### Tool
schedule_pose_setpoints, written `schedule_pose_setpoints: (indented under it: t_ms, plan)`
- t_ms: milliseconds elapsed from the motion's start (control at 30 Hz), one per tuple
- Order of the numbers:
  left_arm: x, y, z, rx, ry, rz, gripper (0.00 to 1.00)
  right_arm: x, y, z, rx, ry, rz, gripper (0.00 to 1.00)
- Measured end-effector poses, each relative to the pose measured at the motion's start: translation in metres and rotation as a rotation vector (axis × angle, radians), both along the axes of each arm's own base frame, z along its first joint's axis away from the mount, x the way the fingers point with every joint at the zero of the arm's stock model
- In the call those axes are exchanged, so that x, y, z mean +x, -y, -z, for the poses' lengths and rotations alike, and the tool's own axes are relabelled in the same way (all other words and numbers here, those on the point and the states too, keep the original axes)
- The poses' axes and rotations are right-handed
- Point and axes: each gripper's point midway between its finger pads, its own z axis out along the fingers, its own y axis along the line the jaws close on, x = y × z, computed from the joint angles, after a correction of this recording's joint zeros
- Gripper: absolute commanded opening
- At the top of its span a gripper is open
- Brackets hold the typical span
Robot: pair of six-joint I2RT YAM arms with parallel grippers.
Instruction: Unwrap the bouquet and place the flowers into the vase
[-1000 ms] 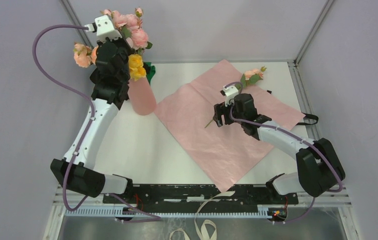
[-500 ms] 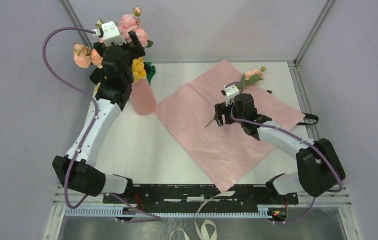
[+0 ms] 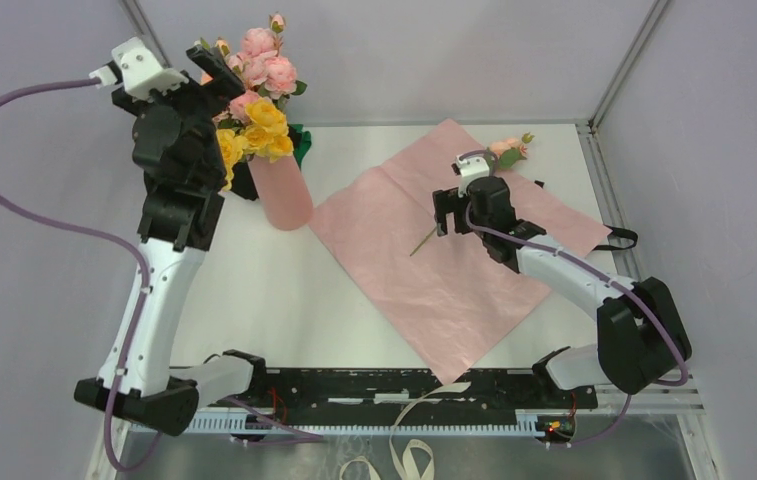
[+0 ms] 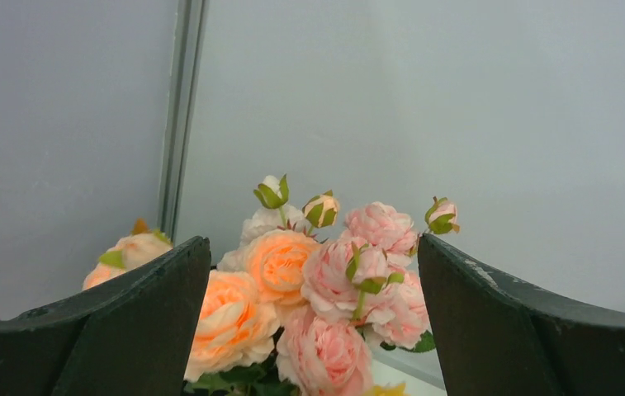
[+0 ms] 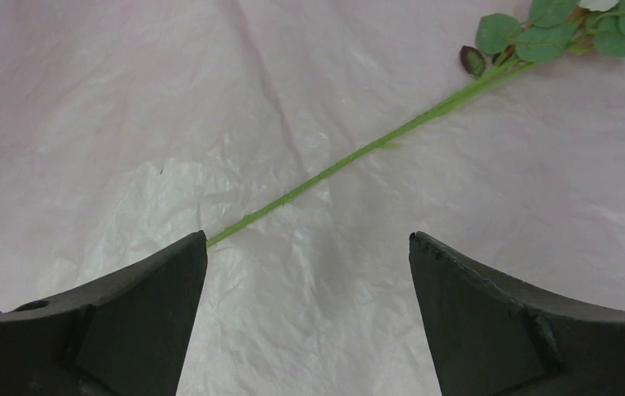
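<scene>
The flowers [image 3: 257, 70], peach-pink roses over yellow blooms, stand in the salmon-pink vase [image 3: 282, 195] at the table's back left. My left gripper [image 3: 212, 88] hovers high beside the blooms, open and holding nothing. In the left wrist view the roses [image 4: 280, 260] show beyond the wide-apart fingers of the left gripper [image 4: 313, 247]. The bouquet's pink paper [image 3: 434, 270] lies unfolded and flat. My right gripper [image 3: 444, 213] hangs open just above it. In the right wrist view the right gripper [image 5: 309, 247] stands empty over the paper [image 5: 127, 124].
A single pale pink sprig [image 3: 506, 150] lies on the paper, its thin green stem [image 5: 358, 153] ending near my right gripper's left finger. A black ribbon [image 3: 619, 238] lies at the paper's right edge. A black cloth lump [image 3: 244, 183] sits just left of the vase. Grey walls close the back and sides.
My left gripper opened, let go of the flowers and drew up and back to the left; they now stand in the vase. My right gripper opened wider and shifted slightly towards the sprig.
</scene>
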Motion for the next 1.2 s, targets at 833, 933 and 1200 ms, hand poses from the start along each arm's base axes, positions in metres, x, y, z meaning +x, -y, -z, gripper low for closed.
schedule_pose_setpoints:
  t_ms: [833,933,1200]
  plan:
    - [0.019,0.151,0.081,0.047,-0.254,0.735,1.0,0.113,0.023,0.019,0.006,-0.11,0.288,0.72]
    - [0.026,0.168,0.096,0.083,-0.312,0.804,1.0,0.12,0.025,0.03,0.009,-0.137,0.308,0.72]
    - [0.044,0.231,0.159,0.228,-0.484,0.957,1.0,0.131,0.038,0.059,0.016,-0.21,0.377,0.73]
